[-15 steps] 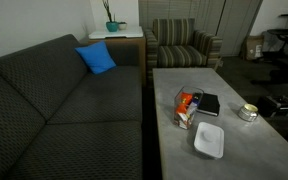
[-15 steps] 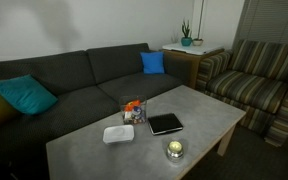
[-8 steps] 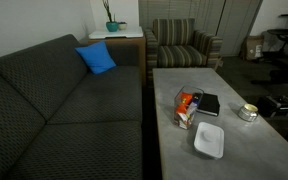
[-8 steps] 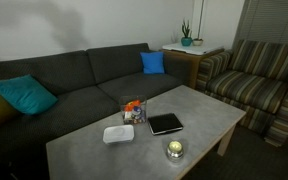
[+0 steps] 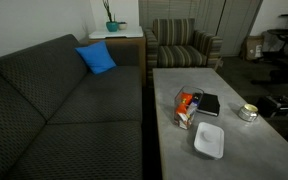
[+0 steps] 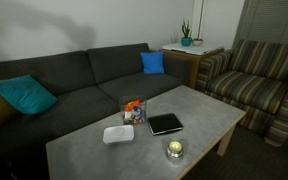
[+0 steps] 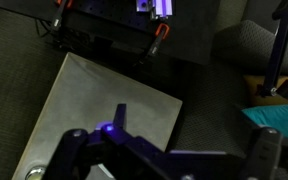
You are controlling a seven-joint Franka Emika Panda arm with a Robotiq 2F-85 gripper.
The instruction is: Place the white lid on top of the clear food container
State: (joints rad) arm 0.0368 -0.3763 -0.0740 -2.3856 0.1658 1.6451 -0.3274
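Observation:
The white lid (image 5: 209,140) lies flat on the grey coffee table (image 5: 249,150), also seen in an exterior view (image 6: 118,133). The clear food container (image 5: 188,108) with orange and red contents stands upright just beside it (image 6: 133,109), uncovered. Neither exterior view shows the arm. In the wrist view my gripper (image 7: 189,128) comes in from the bottom, its fingers spread wide with nothing between them, high above one end of the table (image 7: 104,100). Only a sliver of the lid shows at the bottom of the wrist view, and the container is out of it.
A black notebook (image 5: 209,104) lies next to the container, and a small round silvery tin (image 5: 247,112) sits near the table's edge. A dark sofa (image 6: 74,85) with blue and teal cushions runs along the table. A striped armchair (image 6: 259,75) stands at its end.

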